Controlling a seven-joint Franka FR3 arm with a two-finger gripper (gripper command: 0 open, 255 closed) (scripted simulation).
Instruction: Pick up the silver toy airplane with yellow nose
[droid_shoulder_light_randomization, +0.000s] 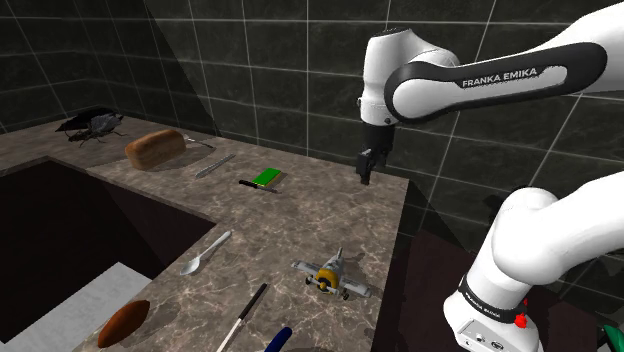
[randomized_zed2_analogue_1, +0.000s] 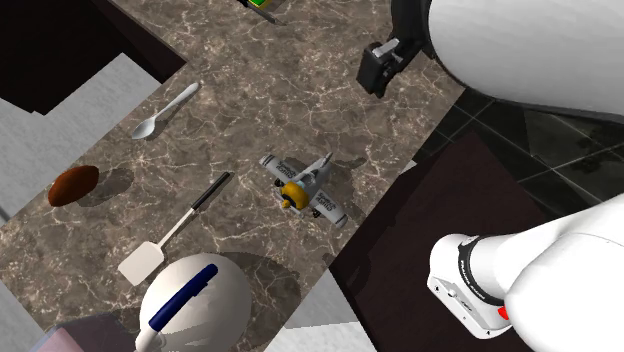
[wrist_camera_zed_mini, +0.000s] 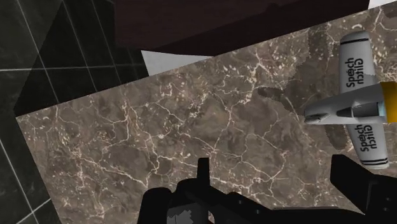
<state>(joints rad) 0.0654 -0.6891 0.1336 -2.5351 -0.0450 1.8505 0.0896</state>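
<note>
The arm arches over, wrist pointing down — fingers apart, empty, above the tabletop, well clear of the airplane.

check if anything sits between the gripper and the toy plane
Nothing visible does. The gripper hangs over the counter, and the toy plane lies in the open. The spoon and spatula lie off to the shoulder view's left.
</note>
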